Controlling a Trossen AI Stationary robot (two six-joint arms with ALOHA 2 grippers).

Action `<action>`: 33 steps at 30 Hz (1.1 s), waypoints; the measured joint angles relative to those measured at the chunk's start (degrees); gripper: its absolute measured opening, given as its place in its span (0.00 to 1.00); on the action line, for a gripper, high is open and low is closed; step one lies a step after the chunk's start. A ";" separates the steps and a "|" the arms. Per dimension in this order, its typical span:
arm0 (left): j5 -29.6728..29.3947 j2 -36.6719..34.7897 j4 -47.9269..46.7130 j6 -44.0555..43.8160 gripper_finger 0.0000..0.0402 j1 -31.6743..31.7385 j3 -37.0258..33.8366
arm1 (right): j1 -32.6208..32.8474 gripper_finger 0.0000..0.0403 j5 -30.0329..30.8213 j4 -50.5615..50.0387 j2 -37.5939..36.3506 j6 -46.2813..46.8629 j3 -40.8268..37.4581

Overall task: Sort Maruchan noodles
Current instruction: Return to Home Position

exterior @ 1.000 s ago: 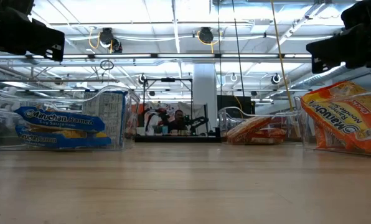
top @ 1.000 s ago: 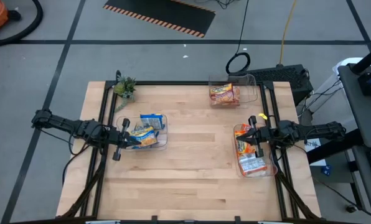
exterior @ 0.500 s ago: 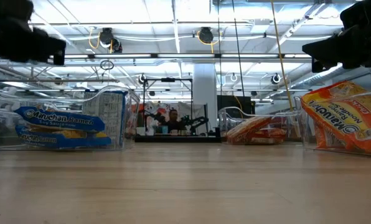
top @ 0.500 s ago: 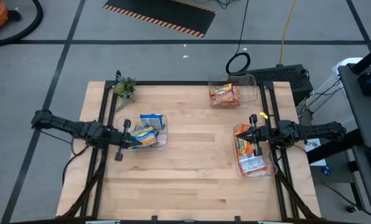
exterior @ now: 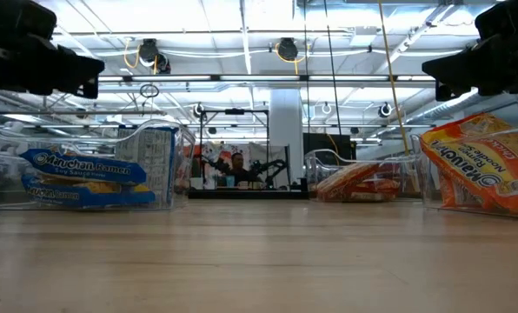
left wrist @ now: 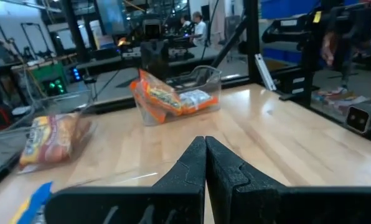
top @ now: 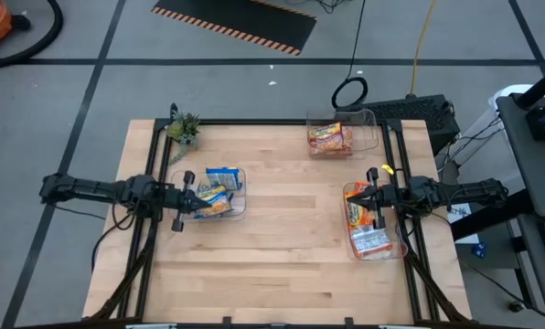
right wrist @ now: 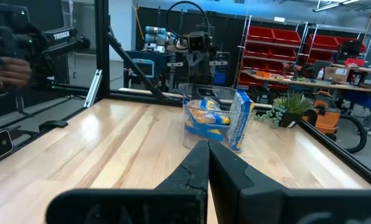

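Maruchan noodle packets lie in three clear bins. Yellow-and-blue packets (top: 216, 194) fill the left bin (exterior: 85, 165), also visible as packets (right wrist: 213, 118) in the right wrist view. Orange packets (top: 330, 139) lie in the far bin (exterior: 359, 178). Orange and silver-white packets (top: 366, 228) sit in the right bin (left wrist: 173, 96); an orange one (exterior: 485, 169) leans on its wall. My left gripper (top: 197, 196) hangs shut over the left bin's left end (left wrist: 205, 140). My right gripper (top: 364, 199) hovers shut above the right bin (right wrist: 207, 144).
A small potted plant (top: 183, 126) stands at the far left corner. Black frame rails (top: 152, 228) run along the table's left and right sides. Bare wood (top: 291, 238) lies between the bins. People show in the room beyond the table.
My left arm has drawn back a little toward the table's left edge and straightened, and its gripper has swung slightly toward the far edge above the left bin. It has stayed shut.
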 joint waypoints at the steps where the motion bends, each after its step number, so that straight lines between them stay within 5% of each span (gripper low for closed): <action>1: 0.21 0.00 0.07 0.29 0.01 0.50 0.00 | 0.00 0.00 0.00 0.02 -0.02 0.00 0.00; 21: -0.24 -11.33 -12.52 -0.78 0.01 6.27 1.65 | 0.00 0.00 -0.09 0.04 -0.02 0.00 -0.02; 33: 1.01 -11.15 -14.64 -4.27 0.01 6.09 2.39 | 0.00 0.00 -0.11 0.07 -0.02 0.02 -0.02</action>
